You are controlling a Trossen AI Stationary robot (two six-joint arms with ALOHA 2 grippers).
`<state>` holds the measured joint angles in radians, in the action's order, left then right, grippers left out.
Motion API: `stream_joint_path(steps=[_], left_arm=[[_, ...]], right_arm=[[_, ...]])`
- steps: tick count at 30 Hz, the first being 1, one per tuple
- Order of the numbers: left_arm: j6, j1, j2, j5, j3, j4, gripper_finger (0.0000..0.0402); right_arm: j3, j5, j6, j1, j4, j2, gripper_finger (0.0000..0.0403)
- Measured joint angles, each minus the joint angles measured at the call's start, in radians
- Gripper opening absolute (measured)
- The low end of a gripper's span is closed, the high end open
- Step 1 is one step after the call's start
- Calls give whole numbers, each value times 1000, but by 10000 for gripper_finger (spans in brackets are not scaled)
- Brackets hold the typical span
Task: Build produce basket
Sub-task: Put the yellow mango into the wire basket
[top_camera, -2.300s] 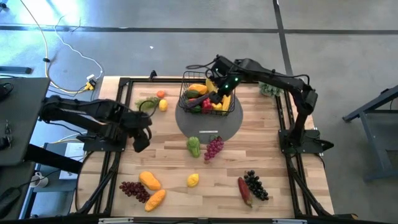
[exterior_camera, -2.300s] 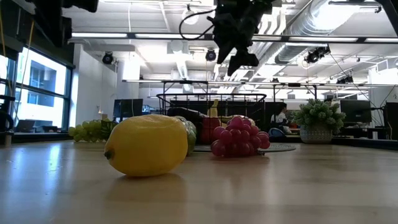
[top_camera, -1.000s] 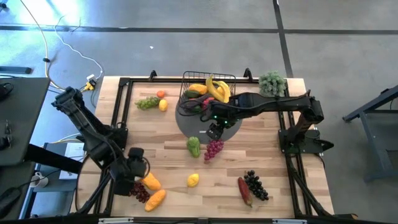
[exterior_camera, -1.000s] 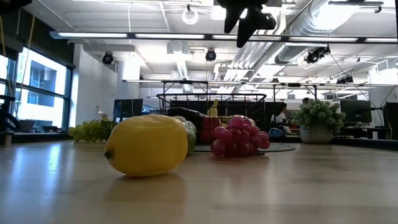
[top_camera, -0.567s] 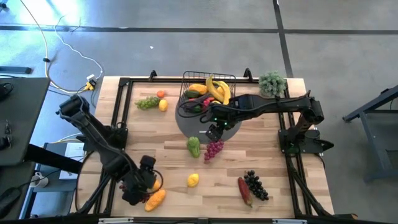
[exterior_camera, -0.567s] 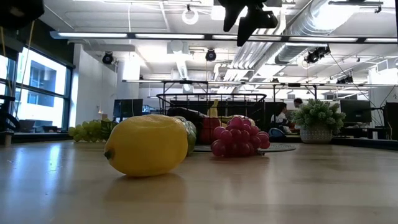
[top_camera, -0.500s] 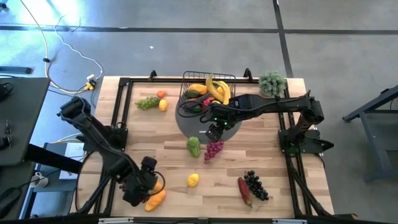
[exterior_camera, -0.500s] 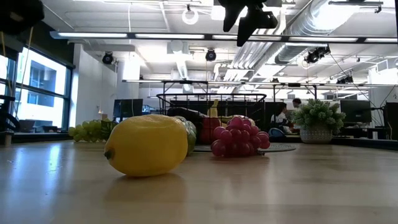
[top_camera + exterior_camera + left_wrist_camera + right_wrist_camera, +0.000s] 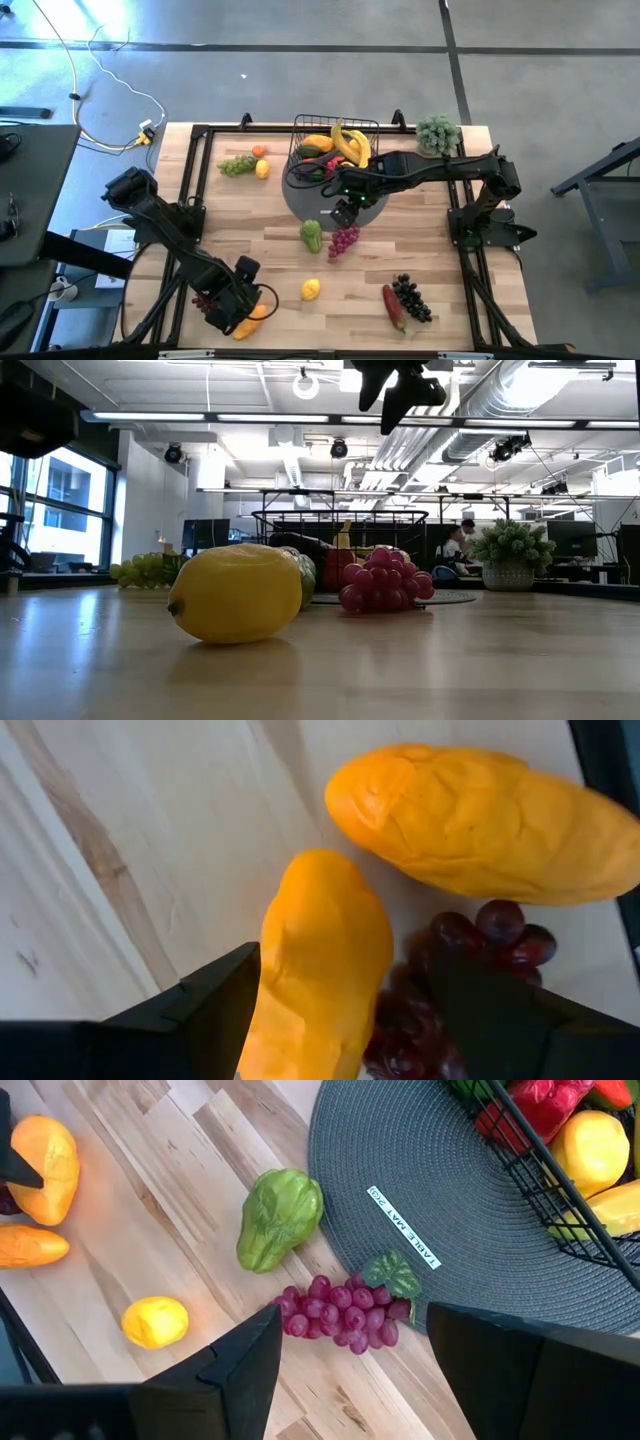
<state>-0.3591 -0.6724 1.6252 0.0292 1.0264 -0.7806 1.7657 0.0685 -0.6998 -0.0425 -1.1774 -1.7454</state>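
Observation:
The black wire basket (image 9: 335,150) stands on a round grey mat (image 9: 300,200) and holds bananas, an orange fruit and red pieces. My left gripper (image 9: 345,970) is open at the near left, pointing down. Its fingers stand on either side of an orange fruit (image 9: 325,945); whether they touch it I cannot tell. A second orange fruit (image 9: 480,820) and dark red grapes (image 9: 470,935) lie beside it. My right gripper (image 9: 355,1320) hangs open above purple grapes (image 9: 345,1315), at the mat's near edge. A green pepper (image 9: 280,1215) lies beside them.
A lemon (image 9: 311,289) lies near the middle front. Dark grapes (image 9: 412,297) and a red vegetable (image 9: 392,307) lie at the near right. Green grapes (image 9: 237,164), a small orange and a lemon (image 9: 262,169) lie far left. A bushy plant (image 9: 437,133) stands far right.
My left gripper has come down and gone toward the table's near edge and a little to the right, rolling as it went. It now stands over the orange fruits, still open. My right gripper has moved from the basket to over the mat's near edge.

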Motion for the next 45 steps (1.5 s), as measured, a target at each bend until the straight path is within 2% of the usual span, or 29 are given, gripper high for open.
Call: stream_joint_path(steps=[13, 16, 22, 27, 36, 45], left_arm=[[15, 33, 105, -24, 0, -4, 273], [15, 33, 106, -18, 0, -8, 251], [41, 36, 106, -18, 0, -12, 178], [33, 63, 95, -15, 0, -42, 174], [71, 179, 6, 49, 0, -108, 173], [201, 394, -136, 142, 0, -110, 172]], right_arm=[[0, 1, 0, 0, -1, 0, 231], [0, 1, 2, 0, -3, 0, 231], [0, 19, 26, 0, -6, 0, 231], [0, 56, 28, 3, -8, 0, 231], [0, 115, 80, 43, -8, 0, 231], [0, 122, 160, 133, -1, 1, 231]])
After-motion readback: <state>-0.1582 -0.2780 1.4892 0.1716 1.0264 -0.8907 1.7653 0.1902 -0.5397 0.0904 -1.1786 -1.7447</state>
